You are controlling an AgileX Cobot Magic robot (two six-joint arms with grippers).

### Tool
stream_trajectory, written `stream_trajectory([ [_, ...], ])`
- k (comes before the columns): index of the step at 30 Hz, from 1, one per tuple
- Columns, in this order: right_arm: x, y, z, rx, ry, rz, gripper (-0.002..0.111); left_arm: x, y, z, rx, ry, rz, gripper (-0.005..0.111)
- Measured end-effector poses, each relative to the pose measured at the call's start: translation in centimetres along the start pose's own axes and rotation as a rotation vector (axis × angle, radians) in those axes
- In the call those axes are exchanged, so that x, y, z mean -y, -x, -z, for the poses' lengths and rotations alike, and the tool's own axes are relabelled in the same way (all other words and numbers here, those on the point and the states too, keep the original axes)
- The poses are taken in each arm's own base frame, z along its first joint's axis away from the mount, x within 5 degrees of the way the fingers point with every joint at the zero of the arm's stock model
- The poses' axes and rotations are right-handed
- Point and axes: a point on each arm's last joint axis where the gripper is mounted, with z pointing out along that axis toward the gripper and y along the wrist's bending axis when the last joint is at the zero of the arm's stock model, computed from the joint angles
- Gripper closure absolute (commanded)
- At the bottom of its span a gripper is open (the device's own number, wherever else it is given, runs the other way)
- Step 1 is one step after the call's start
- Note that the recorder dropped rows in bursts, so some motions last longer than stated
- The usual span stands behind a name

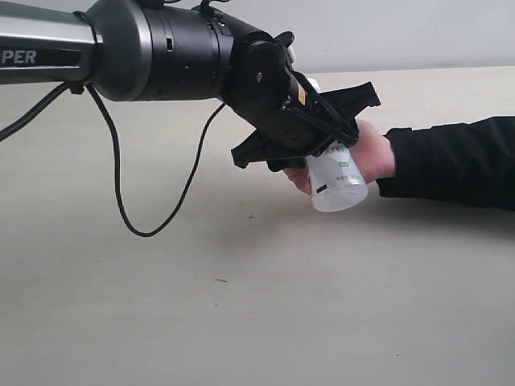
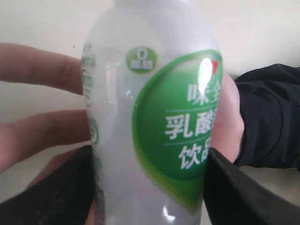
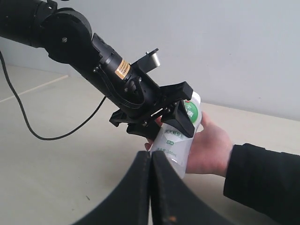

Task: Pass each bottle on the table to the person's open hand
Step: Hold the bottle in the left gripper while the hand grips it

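Plainly, a green label with white Chinese characters is seen on the bottle. "乳酸" can be read, while the characters above and below it are cut off by the curve of the bottle. A small round green badge higher up shows a "0", with characters beneath it too blurred to be read. The letters "PER" are printed on the silver arm. The bottle is clamped between the two black fingers of the left hand, tilted and held above the table. It is laid against the palm of the person's hand, whose fingers are spread behind it. The right hand is seen with its fingers pressed together, and nothing is held between them.
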Motion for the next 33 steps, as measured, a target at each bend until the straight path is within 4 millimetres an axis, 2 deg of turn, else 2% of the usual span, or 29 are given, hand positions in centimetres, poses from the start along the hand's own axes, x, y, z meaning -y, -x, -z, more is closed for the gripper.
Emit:
stream_trajectory([
  [12, 0.0, 0.0, 0.0, 0.0, 0.0, 0.0, 0.108, 0.0, 0.0, 0.0, 0.0, 0.0, 0.0, 0.105],
  [15, 0.0, 0.0, 0.0, 0.0, 0.0, 0.0, 0.108, -0.01, 0.0, 0.0, 0.0, 0.001, 0.0, 0.096],
  [20, 0.0, 0.0, 0.0, 0.0, 0.0, 0.0, 0.108, -0.02, -0.02, 0.0, -0.002, 0.003, 0.0, 0.067],
  [24, 0.0, 0.0, 0.0, 0.0, 0.0, 0.0, 0.108, -0.04, -0.02, 0.0, -0.003, 0.004, 0.0, 0.05],
  [33, 0.0, 0.0, 0.0, 0.0, 0.0, 0.0, 0.108, -0.04, -0.02, 0.0, -0.003, 0.004, -0.027, 0.035],
])
